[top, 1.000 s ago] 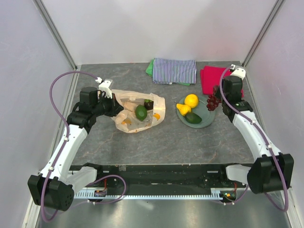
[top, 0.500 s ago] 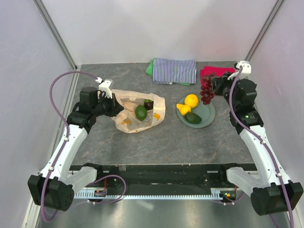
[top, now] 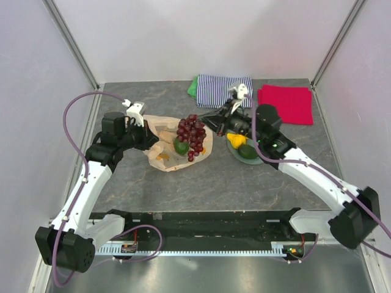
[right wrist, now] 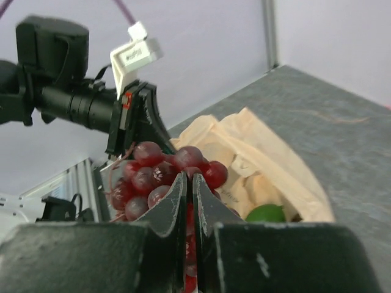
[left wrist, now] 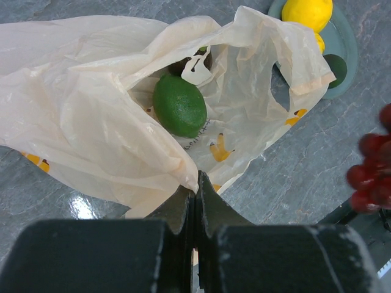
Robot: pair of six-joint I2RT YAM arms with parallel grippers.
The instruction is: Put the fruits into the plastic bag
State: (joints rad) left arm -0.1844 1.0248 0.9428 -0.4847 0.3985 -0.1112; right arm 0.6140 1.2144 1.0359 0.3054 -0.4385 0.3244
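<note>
Grapes (top: 192, 135) hung over the bag (top: 165, 159) mouth; lime (left wrist: 179, 105) lay inside. Left gripper (left wrist: 195, 186) pinched the bag's left rim. Right arm (top: 305, 172) crossed above the plate (left wrist: 345, 43). Striped cloth (top: 225, 90) and red cloth (top: 286, 104) lined the far edge. Counter (top: 232, 189) along near edge lay open.

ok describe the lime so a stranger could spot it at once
Find the crinkly cream plastic bag printed with bananas, left of the grey-green plate. The lime lies just inside its open mouth. It is smooth, oval and bright green, unlike the darker avocado on the plate and the purple grape bunch over the bag.
</note>
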